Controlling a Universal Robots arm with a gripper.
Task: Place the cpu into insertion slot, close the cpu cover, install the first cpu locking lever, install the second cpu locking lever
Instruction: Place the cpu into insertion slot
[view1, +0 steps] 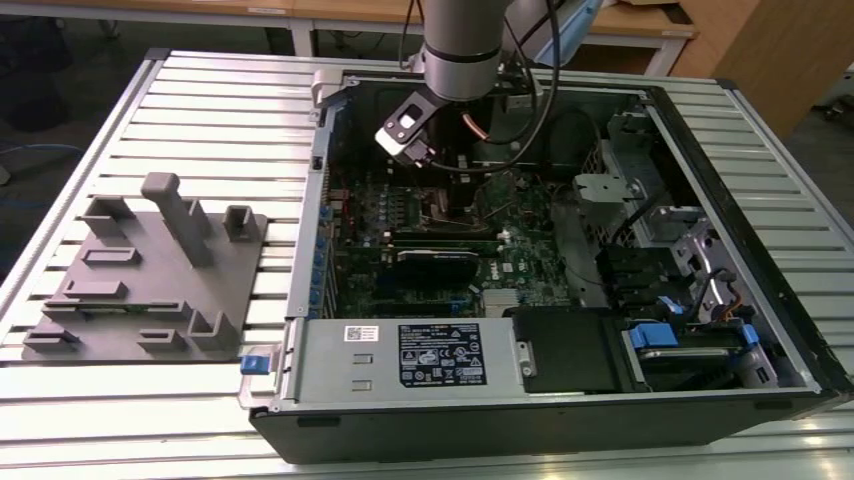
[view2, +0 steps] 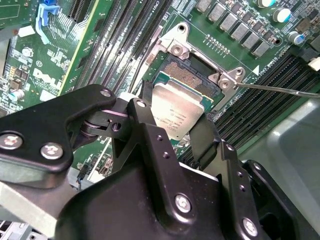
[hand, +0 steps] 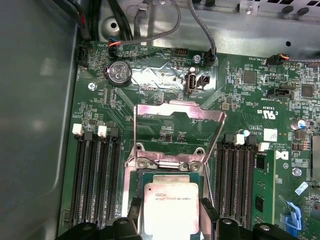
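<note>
Placing is the step in hand. The claw is clenched on the cpu, held over the insertion slot with its pins partly uncovered, and the cpu cover stands open. Seating likely calls for level, square alignment.

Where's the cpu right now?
In both wrist views the cpu is held in the gripper, just over the insertion slot, with the cpu cover hinged open next to the slot.

arm: my arm stands upright, wrist tipped down | gripper: mine points down | fingers: mine squeeze the cpu from two sides and hold it
</note>
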